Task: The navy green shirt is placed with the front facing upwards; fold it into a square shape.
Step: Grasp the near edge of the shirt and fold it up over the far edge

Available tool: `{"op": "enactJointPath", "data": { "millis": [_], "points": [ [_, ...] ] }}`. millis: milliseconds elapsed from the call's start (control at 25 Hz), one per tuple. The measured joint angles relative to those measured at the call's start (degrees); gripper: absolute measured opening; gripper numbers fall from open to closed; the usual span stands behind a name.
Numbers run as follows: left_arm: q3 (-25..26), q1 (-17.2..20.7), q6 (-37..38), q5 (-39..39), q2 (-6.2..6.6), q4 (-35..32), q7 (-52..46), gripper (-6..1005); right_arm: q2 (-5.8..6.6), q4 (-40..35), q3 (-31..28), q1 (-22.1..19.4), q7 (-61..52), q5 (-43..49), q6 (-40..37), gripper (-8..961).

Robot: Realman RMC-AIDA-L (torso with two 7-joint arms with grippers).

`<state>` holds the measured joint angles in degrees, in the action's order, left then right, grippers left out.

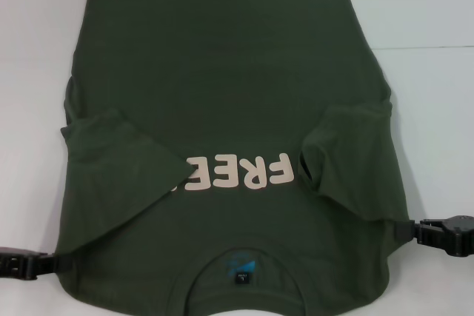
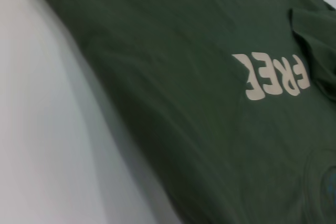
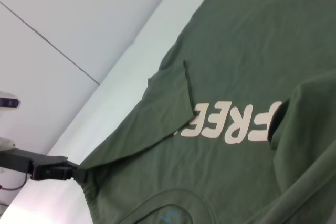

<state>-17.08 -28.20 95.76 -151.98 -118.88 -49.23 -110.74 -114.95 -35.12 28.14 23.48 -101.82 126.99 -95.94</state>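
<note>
The navy green shirt [image 1: 222, 72] lies front up on the white table, collar toward me, with pale "FREE" lettering [image 1: 237, 172] across the chest and a black neck label [image 1: 241, 268] inside the collar. Both sleeves are folded inward over the body, the left sleeve [image 1: 111, 160] covering part of the lettering. My left gripper [image 1: 53, 263] is at the shirt's near left shoulder edge, shut on the cloth. The right wrist view shows the left gripper [image 3: 76, 174] pinching that corner. My right gripper [image 1: 404, 231] is shut on the near right shoulder edge. The left wrist view shows only shirt [image 2: 184, 103] and table.
The white table [image 1: 429, 109] shows bare on both sides of the shirt and beyond its hem. A seam line [image 1: 429, 48] crosses the table at the far right. The small white device [image 3: 8, 100] at the left of the right wrist view is my left arm's wrist camera.
</note>
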Motion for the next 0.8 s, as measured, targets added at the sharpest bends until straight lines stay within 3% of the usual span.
{"op": "enactJointPath", "data": {
  "millis": [440, 800],
  "points": [
    [4.2, 1.6, -0.3, 2.3, -0.07, 1.9, 11.0, 49, 0.14, 2.6, -5.6, -1.9, 9.4, -0.2, -0.1, 41],
    [9.7, 2.6, 5.5, 3.4, -0.01, 2.0, 27.1, 53, -0.04, 3.5, -10.1, -4.1, 18.1, -0.4, -1.6, 40]
  ]
}}
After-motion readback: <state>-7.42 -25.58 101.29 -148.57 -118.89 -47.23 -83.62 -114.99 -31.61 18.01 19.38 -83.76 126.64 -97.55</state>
